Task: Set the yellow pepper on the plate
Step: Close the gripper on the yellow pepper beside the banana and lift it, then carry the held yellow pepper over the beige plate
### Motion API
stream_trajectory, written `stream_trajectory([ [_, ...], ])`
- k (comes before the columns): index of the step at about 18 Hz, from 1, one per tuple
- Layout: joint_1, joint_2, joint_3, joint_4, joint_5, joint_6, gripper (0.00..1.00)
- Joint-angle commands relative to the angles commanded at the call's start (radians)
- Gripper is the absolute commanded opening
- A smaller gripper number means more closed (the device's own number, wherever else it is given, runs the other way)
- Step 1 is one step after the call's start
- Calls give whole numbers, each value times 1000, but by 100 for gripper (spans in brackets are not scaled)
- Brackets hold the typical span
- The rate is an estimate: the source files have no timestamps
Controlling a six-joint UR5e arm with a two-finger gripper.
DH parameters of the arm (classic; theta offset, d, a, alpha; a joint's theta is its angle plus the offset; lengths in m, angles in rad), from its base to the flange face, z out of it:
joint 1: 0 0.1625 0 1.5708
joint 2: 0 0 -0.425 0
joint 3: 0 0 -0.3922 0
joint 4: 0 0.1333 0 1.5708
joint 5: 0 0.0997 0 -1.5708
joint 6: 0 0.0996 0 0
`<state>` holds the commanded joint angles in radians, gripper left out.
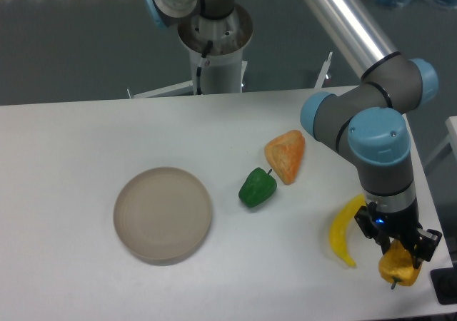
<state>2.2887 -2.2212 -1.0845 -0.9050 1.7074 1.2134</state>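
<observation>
The hand (397, 253) grips the yellow pepper (398, 267) at the desk's (64, 164) right front corner, beside the banana (343, 235). The pepper looks light, hard and bumpy, best squeezed across its sides. The plate (163, 215) sits far left.

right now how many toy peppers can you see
2. The small glossy green toy pepper lies mid-table, right of the round grey plate. The blocky yellow-orange toy pepper is at the pincer, near the table's right edge.
</observation>
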Motion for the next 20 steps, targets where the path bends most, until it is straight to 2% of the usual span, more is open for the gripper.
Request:
stream_trajectory([
  [6, 0, 9, -12, -6, -12, -15, 42],
  [8, 3, 12, -14, -9, -52, -20, 42],
  [11, 2, 44, -43, -31, -61, -47, 42],
  [17, -2, 130, -84, -184, -90, -115, 42],
  [20, -5, 176, -126, -195, -121, -149, 42],
])
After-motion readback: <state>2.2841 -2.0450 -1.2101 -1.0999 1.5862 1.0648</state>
